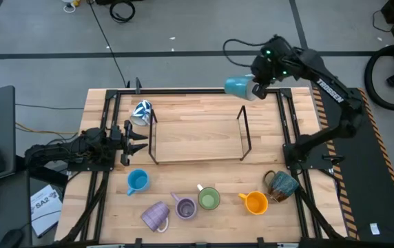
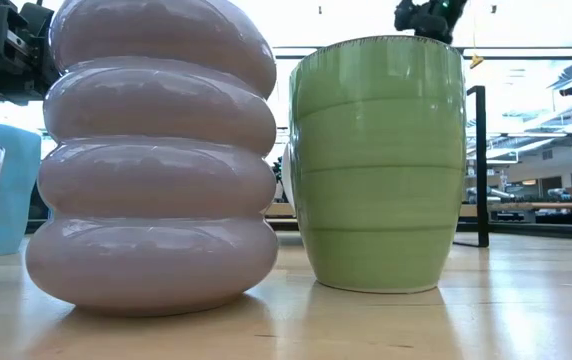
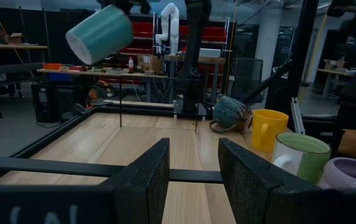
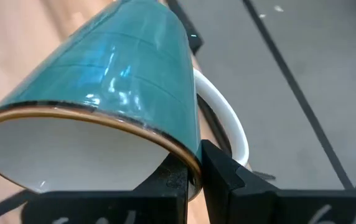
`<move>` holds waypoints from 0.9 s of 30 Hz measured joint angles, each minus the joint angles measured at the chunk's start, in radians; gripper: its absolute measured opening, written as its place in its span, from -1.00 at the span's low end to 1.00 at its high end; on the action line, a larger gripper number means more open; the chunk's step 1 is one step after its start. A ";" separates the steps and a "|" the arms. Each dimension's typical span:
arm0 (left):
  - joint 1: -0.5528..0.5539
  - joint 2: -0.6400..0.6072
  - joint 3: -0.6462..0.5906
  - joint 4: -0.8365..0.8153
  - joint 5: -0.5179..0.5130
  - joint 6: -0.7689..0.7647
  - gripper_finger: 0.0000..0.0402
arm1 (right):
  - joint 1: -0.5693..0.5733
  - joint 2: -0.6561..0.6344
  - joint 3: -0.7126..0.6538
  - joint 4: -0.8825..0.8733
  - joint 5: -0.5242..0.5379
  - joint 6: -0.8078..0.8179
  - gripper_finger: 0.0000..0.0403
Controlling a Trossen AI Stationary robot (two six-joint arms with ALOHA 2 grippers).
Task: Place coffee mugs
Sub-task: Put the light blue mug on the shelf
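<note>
My right gripper [image 1: 255, 88] is shut on the pale teal mug [image 1: 238, 86], raised above the table's far edge beside the black wire rack's right upright [image 1: 244, 131]. In the left wrist view the teal mug [image 3: 100, 34] hangs tilted in the air. The white mug with blue pattern [image 1: 142, 111] sits at the rack's left upright; I cannot tell whether it hangs or rests there. Bright blue [image 1: 137, 181], two lilac [image 1: 156, 215] [image 1: 184, 207], green [image 1: 209, 199], orange [image 1: 255, 202] and dark glazed [image 1: 282, 184] mugs are along the near edge, the dark one and the left lilac one lying on their sides. My left gripper [image 1: 133, 138] waits open at the left. My right gripper holds the teal mug by its rim [image 4: 187, 160], close to the white handle [image 4: 228, 121]. One finger [image 4: 165, 182] is inside the cup and the other [image 4: 224, 171] outside. The mug is lifted clear and tilted, with its mouth turned back toward the gripper and partly downward.
The black table frame [image 1: 114, 93] runs round the wooden top. Bare wood [image 1: 197, 127] lies between the rack's two uprights. In the low view the lilac mug [image 2: 151, 150] and green mug [image 2: 381, 165] fill the foreground. A grey floor with cables lies beyond the far edge.
</note>
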 joint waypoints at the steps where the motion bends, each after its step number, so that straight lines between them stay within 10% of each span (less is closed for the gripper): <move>1: 0.000 0.000 0.000 0.000 0.000 0.000 -0.28 | 0.021 0.025 0.035 -0.027 0.000 0.000 -0.86; 12: 0.000 0.000 0.000 0.000 0.000 0.000 -0.28 | 0.234 0.280 0.281 -0.293 0.001 -0.039 -0.86; 27: 0.000 0.000 0.000 -0.001 0.000 0.000 -0.28 | 0.307 0.456 0.288 -0.297 0.031 -0.072 -0.85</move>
